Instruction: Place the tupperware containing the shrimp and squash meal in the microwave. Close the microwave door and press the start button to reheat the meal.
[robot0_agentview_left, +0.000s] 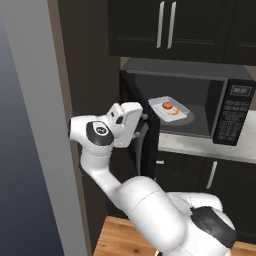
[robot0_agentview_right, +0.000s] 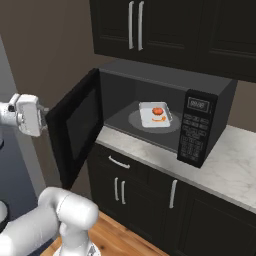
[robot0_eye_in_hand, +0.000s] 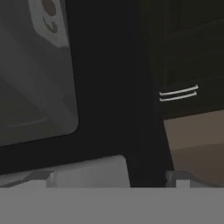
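The black microwave (robot0_agentview_right: 200, 92) stands on the counter with its door (robot0_agentview_right: 80, 125) swung wide to the left. Inside, on the oven floor, lies the translucent tupperware (robot0_agentview_right: 148, 119), also seen from the other side as a pale tray (robot0_agentview_left: 181, 116). It holds the meal: a red-orange lump (robot0_agentview_right: 157, 111) and a thin orange strip (robot0_agentview_left: 173, 112). My gripper (robot0_agentview_left: 142, 121) is at the outer face of the door (robot0_agentview_left: 148, 145), close to its handle, with the fingers spread and nothing held. In the hand view the door frame (robot0_eye_in_hand: 109, 87) is very near, and the tray (robot0_eye_in_hand: 50, 22) does not show through the glass.
Dark upper cabinets (robot0_agentview_right: 150, 30) hang over the microwave. A pale marble counter (robot0_agentview_right: 225, 170) runs to the right above dark lower cabinets (robot0_agentview_right: 145, 200). A tall grey refrigerator (robot0_agentview_left: 25, 150) stands close on the left of my arm. The floor (robot0_agentview_left: 115, 240) is wood.
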